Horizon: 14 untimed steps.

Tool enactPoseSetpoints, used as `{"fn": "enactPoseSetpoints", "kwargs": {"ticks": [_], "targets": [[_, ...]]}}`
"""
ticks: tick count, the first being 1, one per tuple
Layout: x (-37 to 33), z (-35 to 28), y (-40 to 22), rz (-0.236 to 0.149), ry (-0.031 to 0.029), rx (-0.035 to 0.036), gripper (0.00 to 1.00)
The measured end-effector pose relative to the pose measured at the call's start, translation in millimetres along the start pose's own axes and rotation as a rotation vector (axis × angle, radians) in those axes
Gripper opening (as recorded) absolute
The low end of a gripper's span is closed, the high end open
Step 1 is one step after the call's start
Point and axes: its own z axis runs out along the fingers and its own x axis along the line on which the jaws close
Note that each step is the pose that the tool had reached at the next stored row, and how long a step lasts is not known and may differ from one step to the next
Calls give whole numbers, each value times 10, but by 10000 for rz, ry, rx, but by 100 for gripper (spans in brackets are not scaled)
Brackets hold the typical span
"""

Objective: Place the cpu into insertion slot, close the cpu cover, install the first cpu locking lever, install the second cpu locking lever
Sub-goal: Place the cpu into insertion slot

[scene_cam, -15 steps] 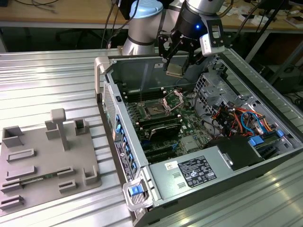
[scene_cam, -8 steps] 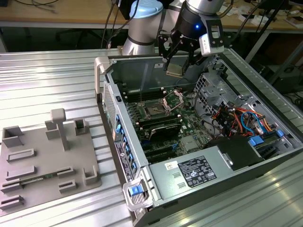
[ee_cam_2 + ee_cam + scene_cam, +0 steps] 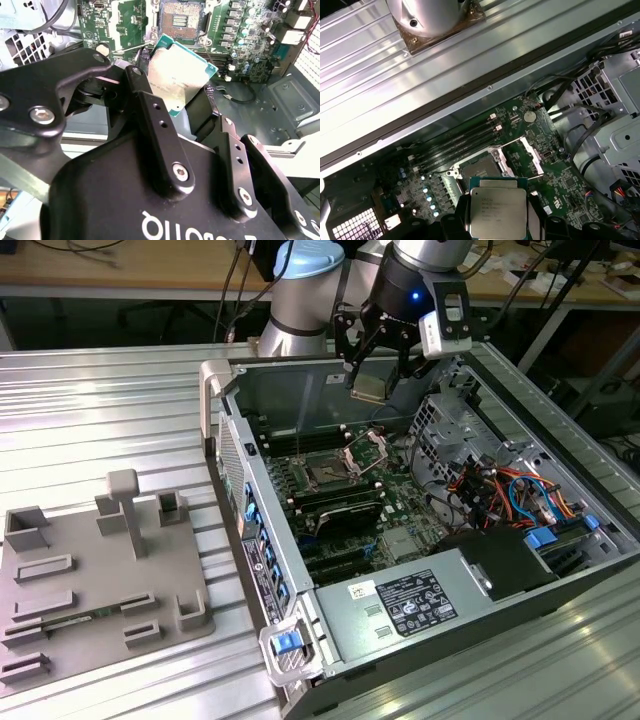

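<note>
Metal edges first: pinching the cpu (image 3: 497,214) by its sides in the pincer (image 3: 372,385), hovering high over the board (image 3: 398,492), apart from the open insertion slot (image 3: 325,473) and its raised cpu cover (image 3: 365,450). Probably risking a damaged slot if coming down tilted or off-centre.

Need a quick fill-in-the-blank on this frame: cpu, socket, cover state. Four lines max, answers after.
1. The pincer is ____ on the cpu.
2. The insertion slot is ____, its pin field bare.
3. The cpu cover stands ____, hinged up off the slot.
4. The cpu hangs ____ the green board, not touching it.

Missing words: shut; empty; open; above.
</note>
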Motion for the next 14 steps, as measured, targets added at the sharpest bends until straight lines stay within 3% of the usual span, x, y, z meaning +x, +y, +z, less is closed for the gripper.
{"fn": "enactPoseSetpoints", "kwargs": {"ticks": [14], "targets": [[0,2,0,495,-44,-11,55]]}}
